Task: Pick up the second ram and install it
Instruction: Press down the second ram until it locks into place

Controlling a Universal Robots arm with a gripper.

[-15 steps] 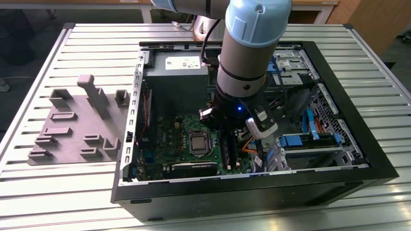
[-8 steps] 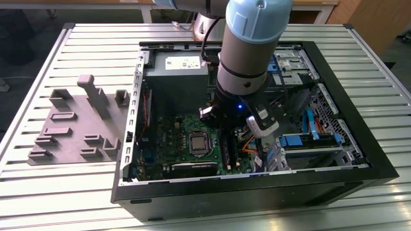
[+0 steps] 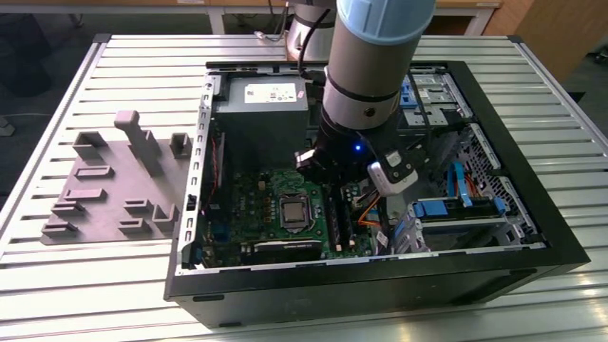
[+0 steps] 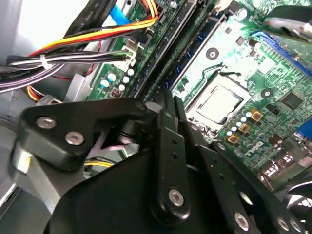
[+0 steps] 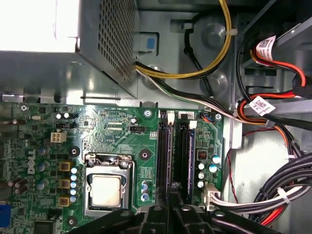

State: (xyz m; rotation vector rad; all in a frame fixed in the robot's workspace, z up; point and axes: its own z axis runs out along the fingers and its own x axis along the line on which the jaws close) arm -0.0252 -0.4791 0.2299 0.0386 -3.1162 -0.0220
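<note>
One open computer case [image 3: 532, 235], one motherboard [image 5: 117, 131] with one processor socket [image 5: 106, 187], two long memory slots [image 5: 164, 156], one power supply [image 3: 258, 107], one grey moulded tray [image 3: 114, 178], and one robot arm [image 3: 366, 78]

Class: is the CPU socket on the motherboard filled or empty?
Filled: a silver processor sits inside the socket's metal frame in both wrist views.

The exterior view looks down from above at the open computer case [image 3: 532, 235]. Both wrist views sit close over the motherboard [image 5: 122, 131], sharing its processor socket [image 4: 217, 105].
</note>
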